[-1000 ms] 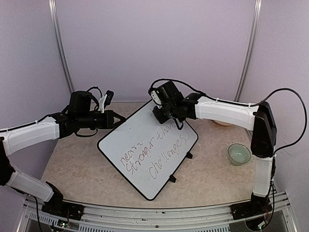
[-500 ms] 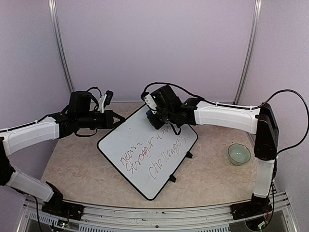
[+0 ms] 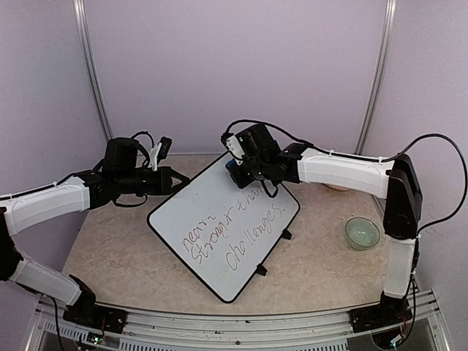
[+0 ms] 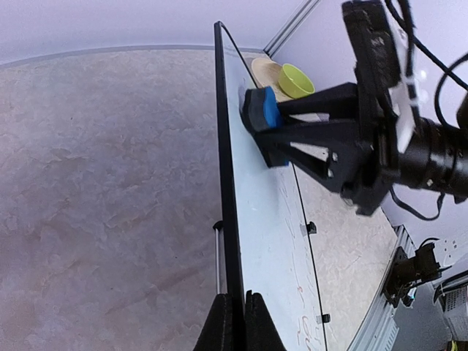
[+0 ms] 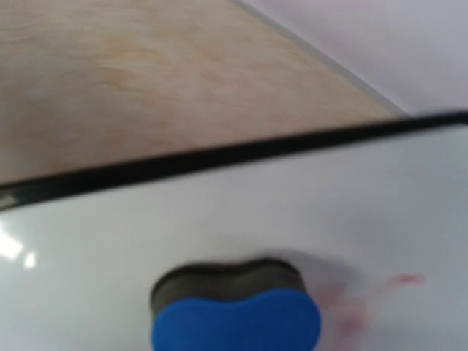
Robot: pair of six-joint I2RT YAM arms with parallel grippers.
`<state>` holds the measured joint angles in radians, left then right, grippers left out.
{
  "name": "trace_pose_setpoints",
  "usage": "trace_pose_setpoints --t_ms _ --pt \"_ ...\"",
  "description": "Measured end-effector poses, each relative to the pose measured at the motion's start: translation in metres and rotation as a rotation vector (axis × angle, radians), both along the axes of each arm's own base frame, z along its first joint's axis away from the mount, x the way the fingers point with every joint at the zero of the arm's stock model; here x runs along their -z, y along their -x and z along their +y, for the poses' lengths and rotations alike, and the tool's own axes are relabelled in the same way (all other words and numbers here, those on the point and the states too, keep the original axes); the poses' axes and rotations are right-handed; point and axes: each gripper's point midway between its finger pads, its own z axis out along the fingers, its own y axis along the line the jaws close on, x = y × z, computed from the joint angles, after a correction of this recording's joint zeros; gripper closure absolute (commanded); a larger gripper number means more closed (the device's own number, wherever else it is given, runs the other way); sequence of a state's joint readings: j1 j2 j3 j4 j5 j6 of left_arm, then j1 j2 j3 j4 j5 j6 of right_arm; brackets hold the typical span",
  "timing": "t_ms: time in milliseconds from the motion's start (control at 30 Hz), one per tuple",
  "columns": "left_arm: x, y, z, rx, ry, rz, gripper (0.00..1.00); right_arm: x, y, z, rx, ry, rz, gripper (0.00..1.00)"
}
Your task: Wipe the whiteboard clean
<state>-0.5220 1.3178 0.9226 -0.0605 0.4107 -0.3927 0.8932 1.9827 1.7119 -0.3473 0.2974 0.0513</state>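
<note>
We see the whiteboard at the centre of the top view, tilted up off the table. Our left gripper is clenched on its upper-left frame edge. Our right gripper grasps a blue eraser, pressed against the board's upper corner. Red and purple handwriting covers the lower half.

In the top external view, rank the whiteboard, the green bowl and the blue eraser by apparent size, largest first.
1. whiteboard, by far the largest.
2. green bowl, much smaller.
3. blue eraser, smallest as seen; only a sliver of it shows here, so its place below the bowl is less sure.
</note>
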Motion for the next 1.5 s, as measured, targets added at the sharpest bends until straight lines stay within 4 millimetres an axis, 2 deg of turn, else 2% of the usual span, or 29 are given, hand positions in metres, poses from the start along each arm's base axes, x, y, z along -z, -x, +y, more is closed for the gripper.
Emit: trace_pose_setpoints --t_ms 100,233,433,600,800,933,1033,1100,1200,1333,1500 --pt "0.0 0.0 0.0 0.001 0.0 0.0 1.0 0.005 -0.026 -0.025 0.077 -0.003 0.011 0.79" --pt "0.0 0.0 0.0 0.0 0.0 0.0 1.0 0.01 -0.047 -0.044 0.136 0.001 0.019 0.79" --pt "0.0 0.0 0.0 0.0 0.0 0.0 1.0 0.011 -0.048 -0.044 0.133 -0.005 0.026 0.79" --pt "0.0 0.0 0.0 0.0 -0.001 0.001 1.0 0.007 -0.033 -0.028 0.081 0.005 0.005 0.78" --pt "0.0 0.0 0.0 0.001 0.0 0.001 1.0 -0.007 0.013 0.02 -0.06 0.008 -0.028 0.78" --pt "-0.001 0.002 -0.002 0.014 0.006 0.001 1.0 -0.018 0.024 0.033 -0.09 0.004 -0.04 0.77" --pt "-0.002 0.003 -0.004 0.021 0.005 -0.006 1.0 -0.022 0.017 0.035 -0.071 0.022 -0.047 0.78" --pt "-0.001 0.002 -0.003 0.015 0.0 -0.01 1.0 -0.021 0.007 0.031 -0.046 0.028 -0.045 0.78" --pt "-0.001 0.001 -0.002 0.01 -0.006 -0.014 1.0 -0.017 -0.01 0.015 0.007 0.027 -0.03 0.78" --pt "-0.001 0.001 -0.002 0.011 -0.009 -0.018 1.0 -0.007 -0.04 -0.02 0.101 0.032 -0.003 0.78" --pt "0.0 0.0 -0.001 0.002 -0.015 -0.02 1.0 0.01 -0.059 -0.052 0.18 0.038 0.033 0.78"
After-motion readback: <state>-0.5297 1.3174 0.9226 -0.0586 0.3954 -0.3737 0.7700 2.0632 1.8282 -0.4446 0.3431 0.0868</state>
